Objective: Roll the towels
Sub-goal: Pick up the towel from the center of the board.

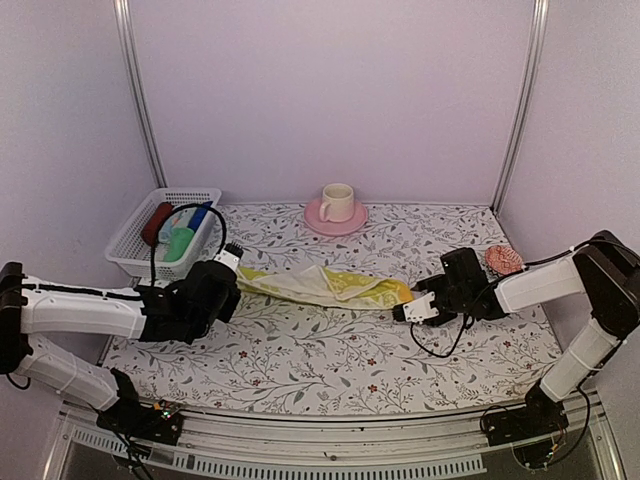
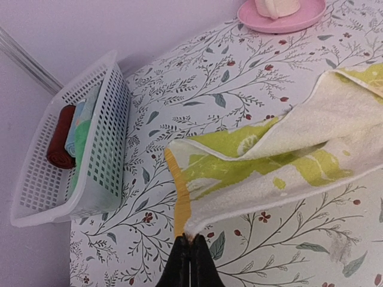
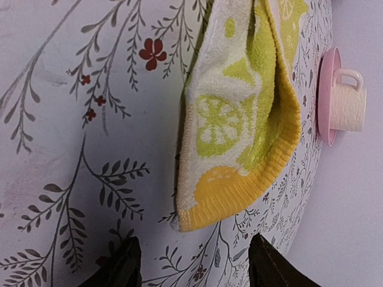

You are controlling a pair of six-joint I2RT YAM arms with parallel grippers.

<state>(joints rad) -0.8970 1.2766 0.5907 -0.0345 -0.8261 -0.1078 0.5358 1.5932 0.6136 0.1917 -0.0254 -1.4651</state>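
Across floral tabletop (image 1: 330, 352), folded terry towel (image 1: 325, 285)

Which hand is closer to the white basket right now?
Left. The left hand is beside the basket, shut on a corner of the lemon-print towel; the right hand is open at the towel's opposite end.

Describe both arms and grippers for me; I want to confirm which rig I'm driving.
The two match. The left arm and right arm have white tubular links between chunky black joints. The left gripper and right gripper have black bodies, a white block and slim dark fingers. A black cable loops off each wrist. No markings are legible.
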